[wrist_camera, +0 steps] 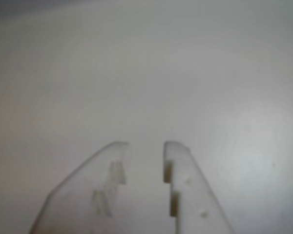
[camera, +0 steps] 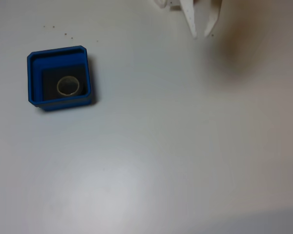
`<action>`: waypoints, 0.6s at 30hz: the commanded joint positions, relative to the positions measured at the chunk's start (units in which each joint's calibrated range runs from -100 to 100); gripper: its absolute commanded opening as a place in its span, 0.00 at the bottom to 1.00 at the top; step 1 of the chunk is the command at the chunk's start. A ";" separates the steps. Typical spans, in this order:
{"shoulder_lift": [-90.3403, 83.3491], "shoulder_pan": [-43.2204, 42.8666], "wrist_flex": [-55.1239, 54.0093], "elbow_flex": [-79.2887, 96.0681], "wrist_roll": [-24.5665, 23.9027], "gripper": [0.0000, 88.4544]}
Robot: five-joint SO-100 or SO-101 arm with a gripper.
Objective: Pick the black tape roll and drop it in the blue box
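with the roll (camera: 68, 86) lying flat on the dark floor of the box (camera: 34, 80) and the gripper (camera: 202, 34) parted and empty well away over bare table (camera: 176, 146), the job looks done, and pulling clear calls only for staying away from the box.

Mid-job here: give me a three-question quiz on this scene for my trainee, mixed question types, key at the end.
1. True or false: the black tape roll lies inside the blue box.
2. In the fixed view, the end effector is at: A) upper right, B) lower left, C) over the box.
3. In the wrist view, what is between the end effector's fingers?

Key: 1 true. 2 A. 3 nothing; they stand apart over the bare white table.
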 commanded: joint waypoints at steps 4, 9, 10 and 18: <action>-21.02 0.13 -0.31 17.54 0.07 0.01; -32.98 0.33 -0.31 30.21 -0.20 0.01; -35.40 0.33 -0.31 32.81 -0.20 0.01; -57.90 0.13 -0.31 51.23 0.15 0.01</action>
